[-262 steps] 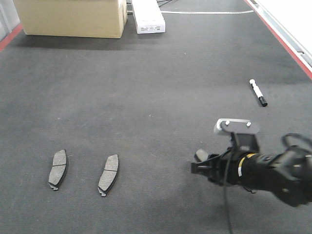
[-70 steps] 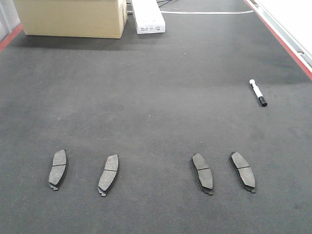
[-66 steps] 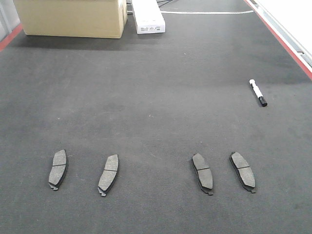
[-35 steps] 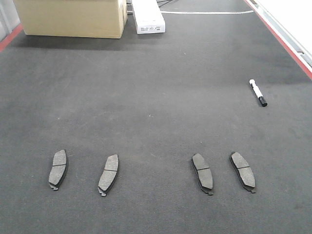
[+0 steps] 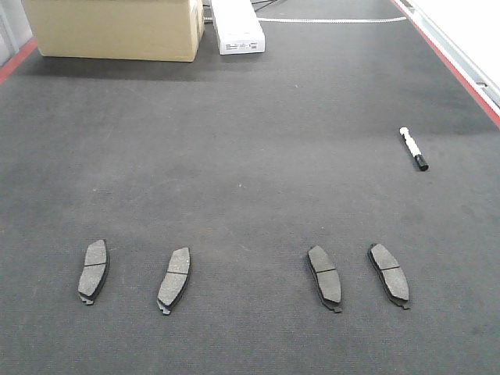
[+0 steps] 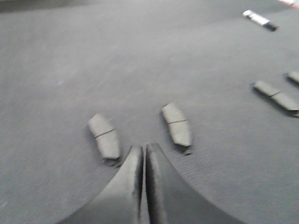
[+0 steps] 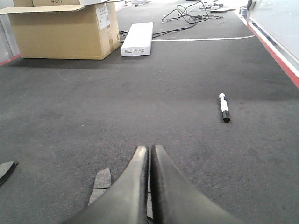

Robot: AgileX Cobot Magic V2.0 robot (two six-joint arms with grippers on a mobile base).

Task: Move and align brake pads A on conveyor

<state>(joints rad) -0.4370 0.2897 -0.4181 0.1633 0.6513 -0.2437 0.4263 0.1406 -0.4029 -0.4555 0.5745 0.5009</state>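
On the conveyor (image 5: 250, 156) we see four brake pads A (image 5: 324, 277) lying flat in a near row, two left, two right. Our left gripper (image 6: 144, 151) and right gripper (image 7: 150, 151) are both pinched closed, holding nothing.

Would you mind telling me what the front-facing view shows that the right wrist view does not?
Only the front-facing view shows all four brake pads in a row on the conveyor. Only the right wrist view shows the shut right claw. Both show the cardboard box, white box and marker.
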